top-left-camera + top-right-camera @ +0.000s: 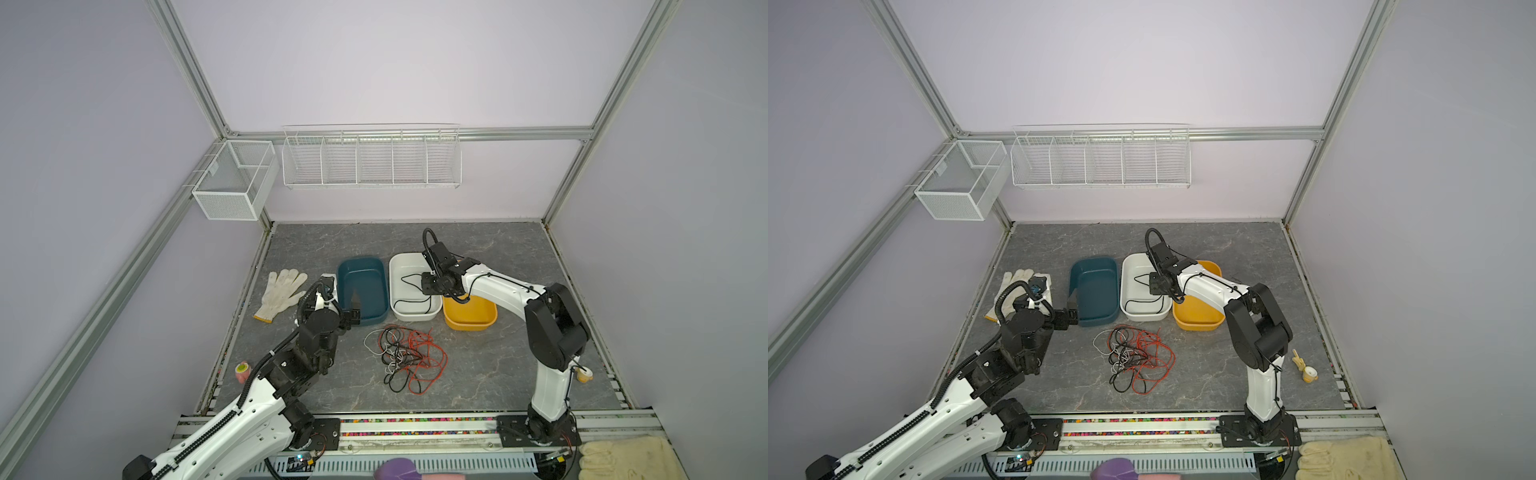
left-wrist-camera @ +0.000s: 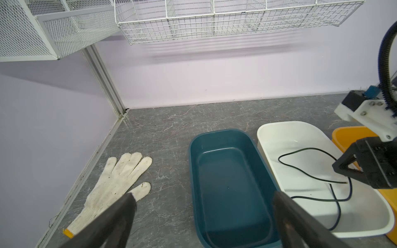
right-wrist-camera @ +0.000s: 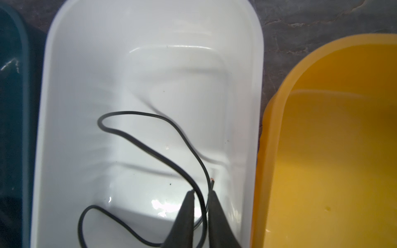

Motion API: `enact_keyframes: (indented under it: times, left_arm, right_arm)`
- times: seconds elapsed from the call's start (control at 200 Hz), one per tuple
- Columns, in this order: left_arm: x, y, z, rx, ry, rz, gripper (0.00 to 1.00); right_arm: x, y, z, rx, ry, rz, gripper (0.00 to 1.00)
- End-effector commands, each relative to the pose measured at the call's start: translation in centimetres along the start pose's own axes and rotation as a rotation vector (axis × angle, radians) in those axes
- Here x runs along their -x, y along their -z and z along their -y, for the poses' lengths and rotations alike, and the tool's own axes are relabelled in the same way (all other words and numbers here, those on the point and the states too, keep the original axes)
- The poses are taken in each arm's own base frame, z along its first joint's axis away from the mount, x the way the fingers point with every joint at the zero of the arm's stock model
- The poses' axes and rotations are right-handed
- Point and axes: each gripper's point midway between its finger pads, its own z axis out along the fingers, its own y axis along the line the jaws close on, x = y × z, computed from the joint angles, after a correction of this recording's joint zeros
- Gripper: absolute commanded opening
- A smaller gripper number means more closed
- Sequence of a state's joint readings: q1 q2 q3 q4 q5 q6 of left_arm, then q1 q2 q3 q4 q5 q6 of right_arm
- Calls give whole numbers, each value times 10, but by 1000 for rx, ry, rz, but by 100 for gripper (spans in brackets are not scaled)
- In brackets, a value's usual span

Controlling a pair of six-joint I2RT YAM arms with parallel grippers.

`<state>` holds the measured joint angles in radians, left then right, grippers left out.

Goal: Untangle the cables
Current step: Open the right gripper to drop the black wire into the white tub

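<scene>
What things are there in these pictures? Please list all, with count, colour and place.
table: 1, grey marbled
tubs: 3, in a row: teal tub, white tub, yellow tub
cable tangle: 1 heap, red, black, white, in front of the tubs
loose cable: 1, black, inside the white tub
knit glove: 1, white, yellow cuff, left of the teal tub
wall baskets: 2, white: mesh box, wire rack
small objects: 2: pink one left edge, cream one right edge
thick gloves: count unclear, cream, front-right corner
left claw: 1, black, open, near the teal tub
right claw: 1, black, slightly apart around the loose cable, over the white tub
</scene>
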<state>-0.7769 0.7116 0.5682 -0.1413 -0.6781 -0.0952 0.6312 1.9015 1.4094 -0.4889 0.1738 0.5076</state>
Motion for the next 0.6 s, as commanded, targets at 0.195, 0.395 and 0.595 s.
enact_keyframes:
  times: [0.195, 0.395, 0.595]
  left_arm:
    - [-2, -1, 2, -12, -14, 0, 99]
    - [-2, -1, 2, -16, -16, 0, 99]
    - [-2, 0, 3, -23, -12, 0, 99]
  right_arm:
    - [14, 50, -13, 37, 18, 80, 29]
    - [14, 81, -27, 81, 54, 116, 39]
    - [-11, 117, -52, 178, 147, 152, 64]
